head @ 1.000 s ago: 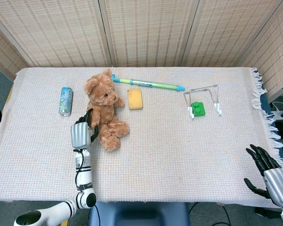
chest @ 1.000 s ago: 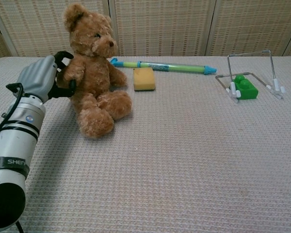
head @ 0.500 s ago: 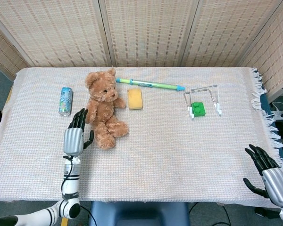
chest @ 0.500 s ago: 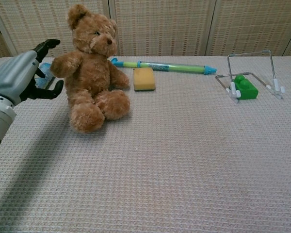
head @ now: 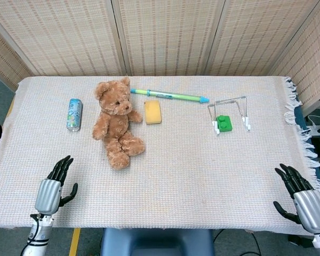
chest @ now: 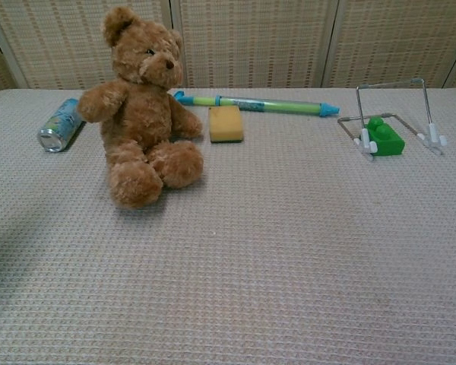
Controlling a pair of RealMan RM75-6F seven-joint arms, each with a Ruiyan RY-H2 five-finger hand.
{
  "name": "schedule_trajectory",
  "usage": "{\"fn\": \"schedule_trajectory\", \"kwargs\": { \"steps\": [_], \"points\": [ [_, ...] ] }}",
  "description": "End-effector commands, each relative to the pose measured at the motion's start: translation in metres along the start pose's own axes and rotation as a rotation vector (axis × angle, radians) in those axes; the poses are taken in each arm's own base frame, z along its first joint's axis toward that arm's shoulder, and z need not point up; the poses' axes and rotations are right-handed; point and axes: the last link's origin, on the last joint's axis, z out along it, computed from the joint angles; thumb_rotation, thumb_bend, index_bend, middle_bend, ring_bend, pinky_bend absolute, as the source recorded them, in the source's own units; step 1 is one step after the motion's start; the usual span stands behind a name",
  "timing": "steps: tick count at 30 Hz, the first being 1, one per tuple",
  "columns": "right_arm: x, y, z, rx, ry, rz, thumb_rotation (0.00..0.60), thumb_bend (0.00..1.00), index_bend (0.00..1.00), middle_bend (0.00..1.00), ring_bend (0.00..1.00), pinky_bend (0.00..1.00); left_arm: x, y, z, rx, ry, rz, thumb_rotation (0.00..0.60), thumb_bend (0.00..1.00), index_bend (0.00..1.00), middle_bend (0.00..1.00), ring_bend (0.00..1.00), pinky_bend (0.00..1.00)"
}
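The left robot hand [head: 52,188] hovers over the desk's [head: 202,170] near left edge, fingers spread, holding nothing, well apart from the teddy bear [head: 115,121]. The bear sits upright between a can [head: 74,113] and a yellow sponge [head: 153,112]. The right robot hand [head: 301,196] hangs spread and empty off the near right corner.

I'm seeing the bear [chest: 140,106] sitting upright at upper left of the frame, the can [chest: 58,125] lying just left of it. The sponge [chest: 226,124] is lying right of it, below the pen [chest: 254,103]. The green block [chest: 384,136] is sitting inside a wire stand [chest: 395,87] at upper right.
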Motion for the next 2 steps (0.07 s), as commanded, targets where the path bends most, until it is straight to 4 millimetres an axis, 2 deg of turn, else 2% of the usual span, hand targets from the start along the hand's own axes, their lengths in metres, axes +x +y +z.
{"fn": "schedule_trajectory", "kwargs": {
  "steps": [1, 2],
  "points": [
    [-0.0029, -0.0006, 0.0005, -0.001, -0.015, -0.008, 0.6, 0.18, 0.0, 0.0, 0.0, 0.21, 0.0037, 0.0011, -0.0055, 0.005, -0.046, -0.003, 0.6, 0.45, 0.0, 0.03, 0.07, 0.33],
    [-0.0032, -0.0007, 0.0009, -0.001, -0.018, -0.009, 0.6, 0.18, 0.0, 0.0, 0.0, 0.21, 0.0043, 0.0022, -0.0057, 0.003, -0.05, -0.004, 0.6, 0.45, 0.0, 0.03, 0.07, 0.33]
  ]
}}
